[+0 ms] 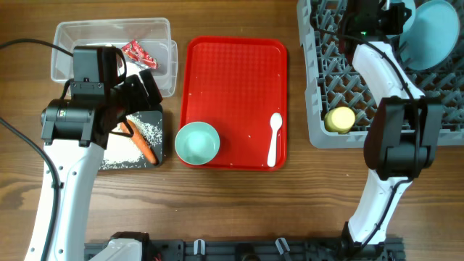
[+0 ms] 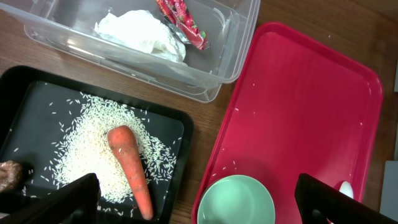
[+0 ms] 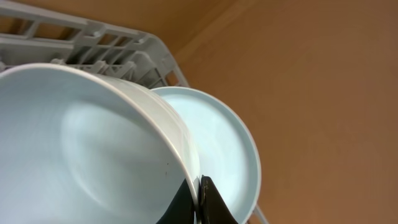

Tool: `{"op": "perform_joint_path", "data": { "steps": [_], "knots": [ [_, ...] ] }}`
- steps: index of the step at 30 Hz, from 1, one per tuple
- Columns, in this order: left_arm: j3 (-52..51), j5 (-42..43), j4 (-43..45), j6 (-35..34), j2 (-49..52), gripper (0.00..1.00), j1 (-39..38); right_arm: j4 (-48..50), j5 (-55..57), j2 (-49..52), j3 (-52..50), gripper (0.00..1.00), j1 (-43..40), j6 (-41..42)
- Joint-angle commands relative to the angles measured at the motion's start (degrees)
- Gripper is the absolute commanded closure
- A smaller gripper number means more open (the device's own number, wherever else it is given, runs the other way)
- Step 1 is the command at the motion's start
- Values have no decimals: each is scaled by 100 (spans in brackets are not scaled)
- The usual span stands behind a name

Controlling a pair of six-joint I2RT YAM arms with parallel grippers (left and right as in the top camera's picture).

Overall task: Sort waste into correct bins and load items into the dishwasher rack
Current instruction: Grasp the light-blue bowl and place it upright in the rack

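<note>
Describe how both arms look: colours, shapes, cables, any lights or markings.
Both match: smooth white links joined by boxy black joints. The left arm has a black cable trailing off to the side. The right arm carries a thin dark cable and a small green light near its wrist. Left fingers and right fingers are black.

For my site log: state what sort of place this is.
Likely a robot lab bench staged as a kitchen clean-up station: a large grey plastic grid dishwasher rack, a flat red serving tray, and a clear rectangular plastic tub.
</note>
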Motion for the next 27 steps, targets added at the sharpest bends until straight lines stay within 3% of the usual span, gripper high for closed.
{"op": "perform_joint_path", "data": {
  "steps": [1, 8, 15, 18, 27],
  "knots": [
    [42, -55, 13, -70, 17, 0, 26, 184, -175, 262, 28, 96, 35, -39],
    [42, -57, 13, -70, 17, 0, 26, 901, -260, 531, 28, 96, 17, -76],
    [42, -57, 13, -70, 17, 0, 26, 404, -822, 675, 28, 94, 127, -48],
    [42, -57, 13, -70, 17, 0, 26, 313, -850, 673, 28, 60, 315, -52],
    [42, -55, 13, -70, 17, 0, 26, 236, -546, 308, 31, 36, 671, 59]
  ]
}}
